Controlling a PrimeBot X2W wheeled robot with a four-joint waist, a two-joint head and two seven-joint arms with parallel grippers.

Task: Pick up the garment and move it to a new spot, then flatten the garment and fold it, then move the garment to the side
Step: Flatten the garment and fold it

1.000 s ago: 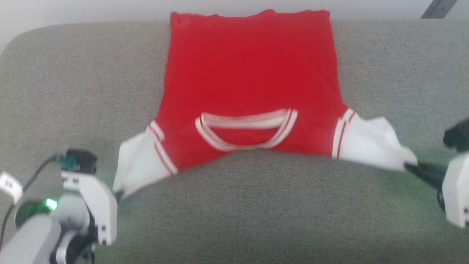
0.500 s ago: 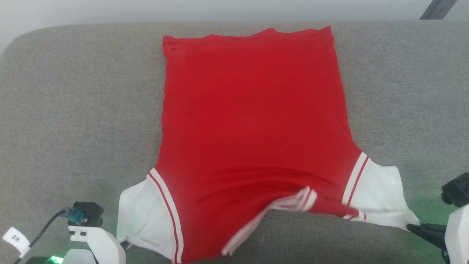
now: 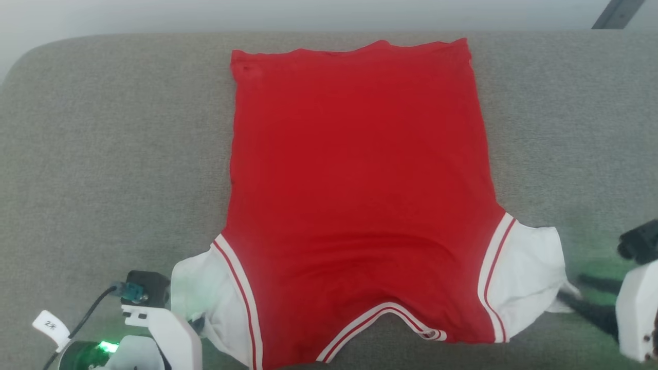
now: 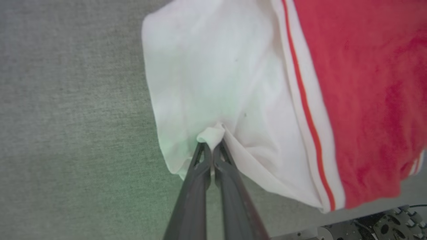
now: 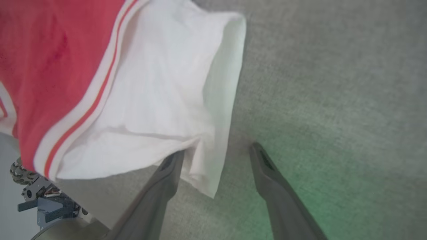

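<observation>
1. Flattening looks like the step in hand: moving to a new spot appears done, folding and setting aside not yet begun.
2. Lies spread open on a grey woven upholstered surface (image 3: 103, 154), this bright red soft jersey shirt (image 3: 360, 169) with white sleeves and thin-striped white bands, hem toward the far side, striped collar band at the near edge, body mostly smooth with faint ripples above the collar.
3. Pinches a small tuck of the white sleeve on the robot's left (image 4: 200, 76): left gripper (image 4: 210, 146), fingers pressed tight together on the cloth, sleeve drawn outward and slightly puckered at the pinch.
4. Stands spread wide and grips nothing: right gripper (image 5: 217, 150), with the loose corner of the white sleeve on the robot's right (image 5: 156, 100) draped between the parted fingers and touching one of them.
5. Calls next, probably, for freeing the left sleeve as well, drawing both grippers clear without dragging the cloth, then taking fresh holds for the first fold.
6. Worth watching: the near edge, where the collar end seems to overhang and could slip.
</observation>
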